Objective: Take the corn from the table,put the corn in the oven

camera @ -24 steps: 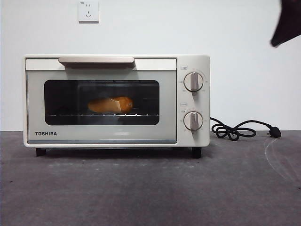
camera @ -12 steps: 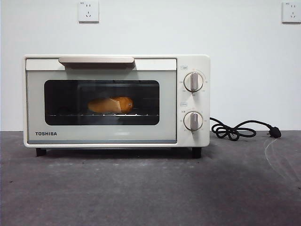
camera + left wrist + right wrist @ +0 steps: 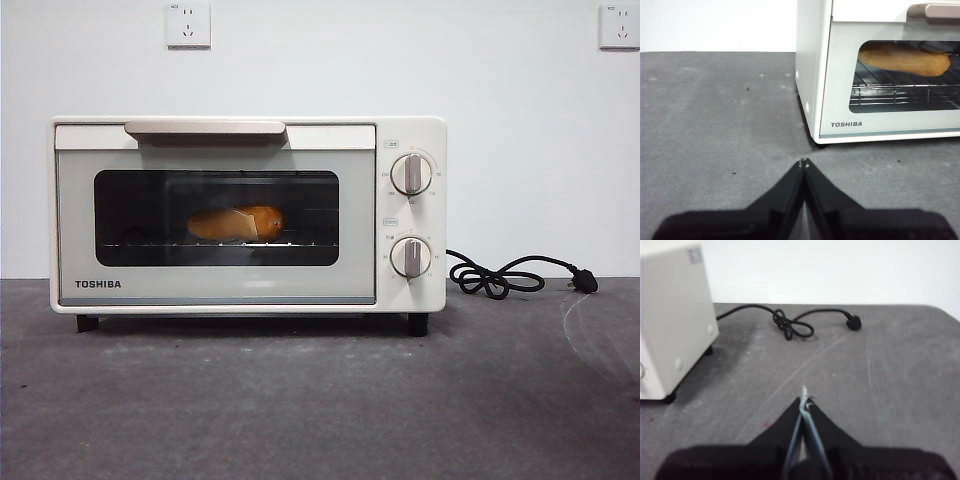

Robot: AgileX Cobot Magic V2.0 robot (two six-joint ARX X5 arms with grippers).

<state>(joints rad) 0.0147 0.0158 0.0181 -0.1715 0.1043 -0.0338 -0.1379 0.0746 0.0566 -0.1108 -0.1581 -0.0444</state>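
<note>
Both grippers, left gripper (image 3: 803,162) and right gripper (image 3: 804,401), sit clenched and empty over the table (image 3: 320,400) while I see the corn (image 3: 236,222), glossy, stiff, likely slippery, mid-frame inside the shut oven (image 3: 248,214).

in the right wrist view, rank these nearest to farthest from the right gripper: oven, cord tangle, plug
1. The oven, close by at the side of the right gripper.
2. The cord tangle, farther back on the table.
3. The plug, about as far; too close to call.
</note>
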